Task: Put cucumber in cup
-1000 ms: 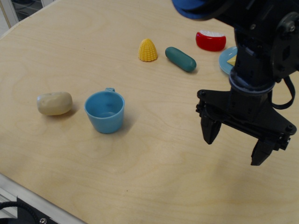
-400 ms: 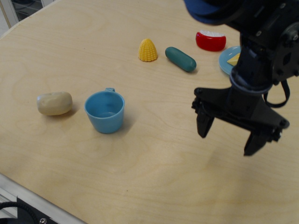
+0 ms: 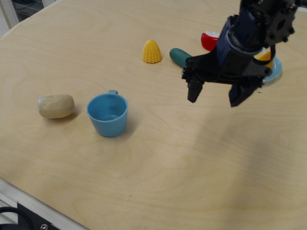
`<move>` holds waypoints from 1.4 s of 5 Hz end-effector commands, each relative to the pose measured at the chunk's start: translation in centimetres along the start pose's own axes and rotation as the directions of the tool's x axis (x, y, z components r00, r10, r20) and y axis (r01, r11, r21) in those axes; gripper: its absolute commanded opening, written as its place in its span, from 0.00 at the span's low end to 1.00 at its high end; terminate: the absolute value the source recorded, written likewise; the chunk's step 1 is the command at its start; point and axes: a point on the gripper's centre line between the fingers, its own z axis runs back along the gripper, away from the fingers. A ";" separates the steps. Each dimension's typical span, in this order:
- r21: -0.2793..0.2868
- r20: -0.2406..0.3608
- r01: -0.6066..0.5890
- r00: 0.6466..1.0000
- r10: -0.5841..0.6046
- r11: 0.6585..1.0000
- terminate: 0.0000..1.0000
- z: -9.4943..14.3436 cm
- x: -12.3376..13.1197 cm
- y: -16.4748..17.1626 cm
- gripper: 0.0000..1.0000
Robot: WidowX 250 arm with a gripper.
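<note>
The dark teal-green cucumber (image 3: pixel 179 55) lies on the wooden table, its right half hidden behind my gripper. The light blue cup (image 3: pixel 108 114) stands upright and empty at the left of centre, its small handle pointing away. My gripper (image 3: pixel 216 96) hangs open and empty above the table, just in front of and to the right of the cucumber, not touching it. Its two black fingers point down.
A yellow corn cone (image 3: pixel 151 51) stands left of the cucumber. A beige potato-like lump (image 3: pixel 56 106) lies left of the cup. A red and white toy (image 3: pixel 209 40) and a light blue plate (image 3: pixel 273 72) are partly hidden behind the arm. The table's metal edge runs along the bottom left.
My gripper has moved up the image and to the left, from the right front of the table to just in front of the cucumber. It stays open. The objects have not moved.
</note>
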 end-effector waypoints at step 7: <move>-0.189 -0.119 -0.602 0.798 0.590 0.776 0.00 -6.8 11.3 -0.2 1.00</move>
